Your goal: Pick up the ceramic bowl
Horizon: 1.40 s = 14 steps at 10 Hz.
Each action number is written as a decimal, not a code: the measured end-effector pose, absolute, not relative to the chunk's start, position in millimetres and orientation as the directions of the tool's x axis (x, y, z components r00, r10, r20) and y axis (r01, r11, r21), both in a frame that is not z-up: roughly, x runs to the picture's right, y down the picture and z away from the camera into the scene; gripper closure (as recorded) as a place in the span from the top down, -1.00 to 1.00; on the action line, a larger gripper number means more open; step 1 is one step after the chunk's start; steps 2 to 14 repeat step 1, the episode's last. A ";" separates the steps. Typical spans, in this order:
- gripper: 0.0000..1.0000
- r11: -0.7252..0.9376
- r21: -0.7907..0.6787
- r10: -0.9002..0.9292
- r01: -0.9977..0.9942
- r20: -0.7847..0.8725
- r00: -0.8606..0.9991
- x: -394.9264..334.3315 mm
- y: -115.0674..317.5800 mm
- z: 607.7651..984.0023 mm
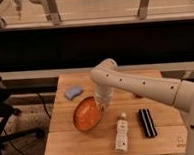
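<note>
Wooden table (157, 95) fills the lower middle of the frame, light planks, seen from above at a slant. White robot arm (141, 86) comes in from the right edge, runs left across the table's upper half, bends at a rounded elbow near centre frame and drops down. Gripper (101, 105) sits at the end of that drop, just below centre, right at the upper right rim of the ceramic bowl (87, 115); the wrist hides where they meet, can't tell if the fingers are parted or clamped on the rim. The bowl is orange, glossy inside, left of centre on the table, and appears tilted, its right side raised toward the gripper and the inside facing the lower left. White bottle (122, 133) lies on its side lower centre, cap end toward the bowl, near it but apart. Black rectangular object (147, 122) lies flat to the right of the bottle, just beside it. Small blue sponge-like block (73, 92) lies upper left on the table, near the bowl's top edge, not touching. Dark stand legs (3, 116) at the left edge of the frame, off the table.
</note>
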<state>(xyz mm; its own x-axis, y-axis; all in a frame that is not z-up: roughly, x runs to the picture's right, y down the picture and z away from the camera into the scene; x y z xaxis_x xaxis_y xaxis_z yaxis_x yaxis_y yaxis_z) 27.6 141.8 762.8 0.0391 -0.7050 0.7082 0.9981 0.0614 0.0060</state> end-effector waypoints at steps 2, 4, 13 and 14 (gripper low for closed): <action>-0.97 0.058 0.010 -0.705 0.998 0.708 0.034 26.1 141.2 762.2; -0.97 0.058 0.010 -0.705 0.998 0.708 0.034 26.1 141.2 762.2; -0.97 0.058 0.010 -0.705 0.998 0.708 0.034 26.1 141.2 762.2; -0.97 0.058 0.010 -0.705 0.998 0.708 0.034 26.1 141.2 762.2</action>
